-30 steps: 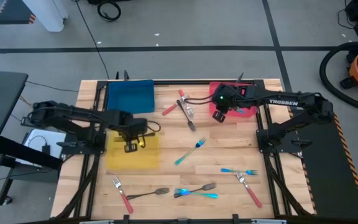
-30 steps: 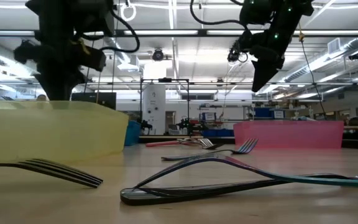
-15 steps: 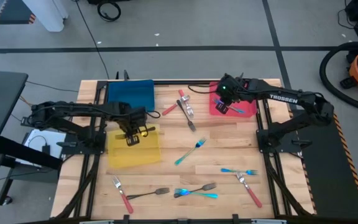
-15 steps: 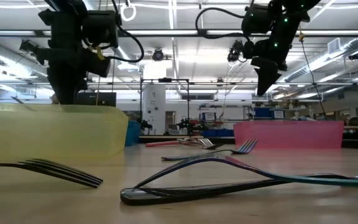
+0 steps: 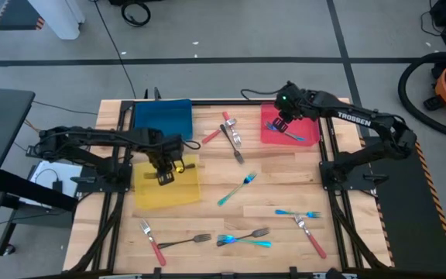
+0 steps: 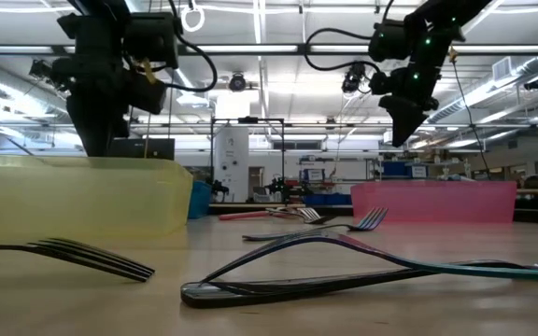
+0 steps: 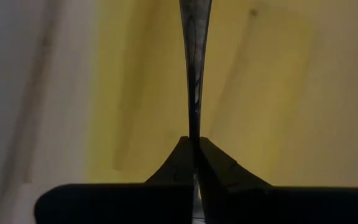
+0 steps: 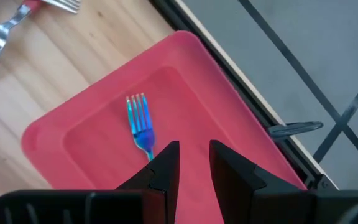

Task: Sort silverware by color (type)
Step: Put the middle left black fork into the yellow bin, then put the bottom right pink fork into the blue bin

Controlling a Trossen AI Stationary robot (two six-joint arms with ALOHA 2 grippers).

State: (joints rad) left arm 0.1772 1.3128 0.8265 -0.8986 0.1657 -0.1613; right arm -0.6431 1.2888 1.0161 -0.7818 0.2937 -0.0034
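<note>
My left gripper hangs over the yellow tray, shut on a dark fork that lies roughly level above the tray floor. My right gripper stands open above the red tray, with nothing between its fingers. A blue fork lies flat in that tray, its handle passing behind one finger. In the low view the right gripper points down, clear above the red tray's wall, and the yellow tray's wall hides my left fingertips. My left gripper pinches a slim stretch of the dark fork between its two fingertips. The fingers point steeply down from above and cross the fork. The fork runs on past the fingertips over the yellow tray.
A blue tray sits at the far left. Red-handled forks and a dark fork lie far centre. A teal fork lies mid-table. Several more forks lie along the near edge.
My right gripper has swung toward the table's far right corner, staying open, and now stands over the red tray's far part. My left gripper has shifted a little toward the right over the yellow tray and rolled slightly, still shut on the dark fork.
</note>
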